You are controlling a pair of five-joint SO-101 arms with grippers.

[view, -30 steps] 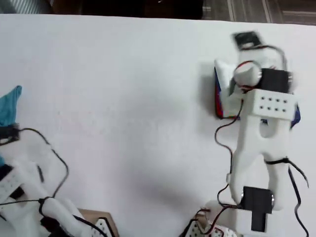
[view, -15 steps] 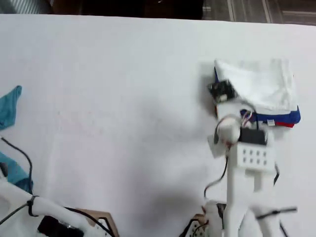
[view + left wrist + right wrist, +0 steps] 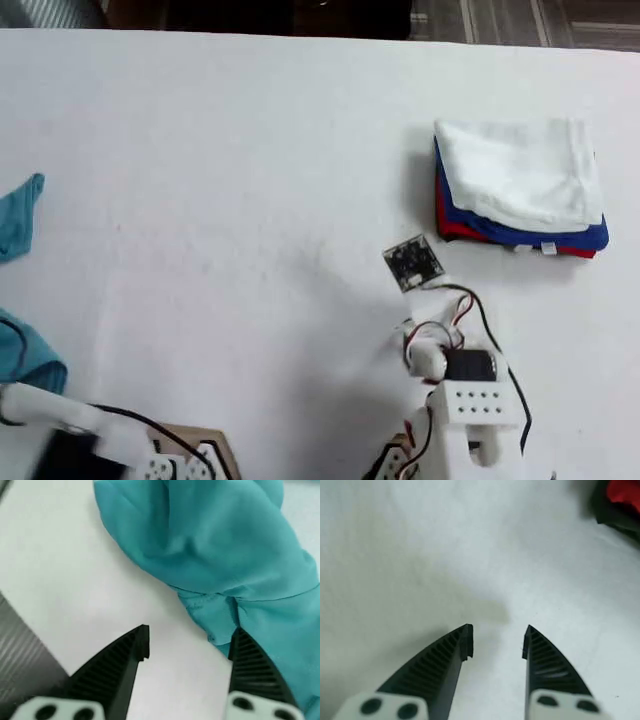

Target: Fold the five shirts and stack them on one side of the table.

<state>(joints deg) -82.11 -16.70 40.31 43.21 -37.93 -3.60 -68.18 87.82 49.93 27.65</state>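
Note:
A folded stack lies at the table's right: a white shirt on top, a blue one under it, a red one under that, a black one at the bottom. A corner of the red shirt appears in the right wrist view. A crumpled teal shirt hangs at the table's left edge. My left gripper is open just over the teal shirt, one finger at its hem. My right gripper is open over bare table, short of the stack. The right arm sits near the front edge.
The white table is bare across its middle and back. A wooden block and cables sit at the front edge by the left arm's base. A dark floor runs along the far edge.
The right arm has pulled back from over the stack toward the front edge, uncovering the white shirt. The left arm has shifted down toward the front left corner.

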